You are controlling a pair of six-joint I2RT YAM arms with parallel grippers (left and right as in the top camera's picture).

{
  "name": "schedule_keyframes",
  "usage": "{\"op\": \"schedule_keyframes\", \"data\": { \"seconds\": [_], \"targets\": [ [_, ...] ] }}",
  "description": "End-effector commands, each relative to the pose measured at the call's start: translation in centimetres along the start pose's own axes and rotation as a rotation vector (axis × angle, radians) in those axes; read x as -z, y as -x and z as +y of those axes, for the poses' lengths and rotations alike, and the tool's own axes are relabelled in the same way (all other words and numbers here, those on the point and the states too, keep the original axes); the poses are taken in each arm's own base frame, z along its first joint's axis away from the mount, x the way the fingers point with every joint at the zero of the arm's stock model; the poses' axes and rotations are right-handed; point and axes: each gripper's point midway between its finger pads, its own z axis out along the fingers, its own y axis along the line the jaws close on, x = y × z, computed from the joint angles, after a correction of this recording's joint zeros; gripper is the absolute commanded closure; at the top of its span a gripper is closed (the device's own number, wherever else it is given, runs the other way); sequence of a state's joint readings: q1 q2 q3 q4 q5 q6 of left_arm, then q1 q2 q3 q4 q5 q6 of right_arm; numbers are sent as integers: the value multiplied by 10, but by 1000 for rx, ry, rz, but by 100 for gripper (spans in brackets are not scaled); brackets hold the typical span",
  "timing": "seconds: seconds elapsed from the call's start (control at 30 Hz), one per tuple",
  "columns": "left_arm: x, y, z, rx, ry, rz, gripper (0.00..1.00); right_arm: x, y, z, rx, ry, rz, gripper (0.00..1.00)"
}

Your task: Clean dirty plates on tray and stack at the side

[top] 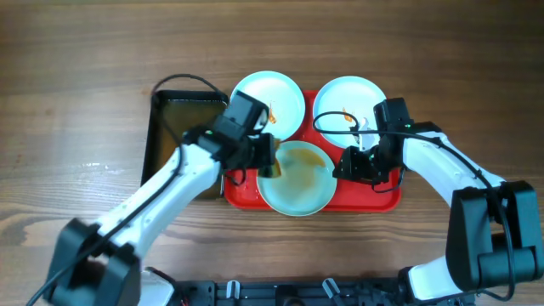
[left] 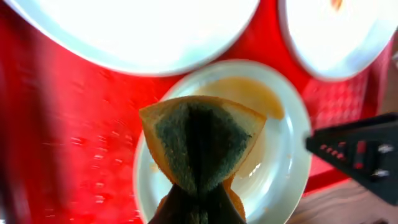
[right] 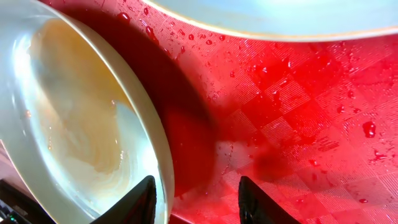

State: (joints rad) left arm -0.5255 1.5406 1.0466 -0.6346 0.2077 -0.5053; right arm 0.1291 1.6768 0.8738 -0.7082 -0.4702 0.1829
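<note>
3 plates [top: 348, 100] on 1 tray [top: 384, 200]; L pincer [left: 198, 193] clamps 1 sponge [left: 202, 140], R pincer [right: 204, 199] spread apart.

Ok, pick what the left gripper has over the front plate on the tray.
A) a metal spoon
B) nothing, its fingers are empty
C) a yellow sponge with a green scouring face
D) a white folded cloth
C: the left gripper is clamped on a sponge, yellow with a green face, held above the front plate.
</note>
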Motion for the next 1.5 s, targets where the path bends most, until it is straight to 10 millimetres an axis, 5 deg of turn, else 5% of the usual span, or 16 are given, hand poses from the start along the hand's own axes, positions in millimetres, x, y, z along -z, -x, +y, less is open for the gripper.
{"op": "schedule_keyframes", "data": {
  "seconds": [0.0, 0.13, 0.37, 0.57, 0.87, 0.93, 1.03, 1.07, 1.3, 1.47],
  "targets": [
    [39, 28, 30, 51, 43, -130, 96, -1, 2, -2, -2, -8, -5, 58],
    [54, 36, 106, 192, 279, -159, 96, -12, -3, 7, 42, -11, 24, 58],
    [33, 22, 158, 225, 395, -56, 96, -23, -1, 17, 20, -69, 4, 94],
    [4, 8, 172, 132, 425, 58, 96, -14, -3, 16, 33, -91, -11, 95],
    [-25, 16, 167, 10, 347, 82, 95, 85, 30, 14, 184, -344, -409, 95],
    [-30, 12, 171, 15, 352, 104, 75, 100, 34, 9, 199, -444, -474, 95],
    [-37, 7, 174, 19, 359, 129, 31, 119, 40, 5, 251, -658, -572, 95],
    [-37, 7, 174, 19, 358, 127, 27, 123, 42, 8, 278, -704, -600, 95],
    [-39, 21, 172, 9, 346, 73, 20, 144, 49, 57, 557, -932, -762, 96],
    [-42, 19, 173, 9, 344, 70, 26, 149, 54, 71, 533, -908, -847, 96]
  ]
}}
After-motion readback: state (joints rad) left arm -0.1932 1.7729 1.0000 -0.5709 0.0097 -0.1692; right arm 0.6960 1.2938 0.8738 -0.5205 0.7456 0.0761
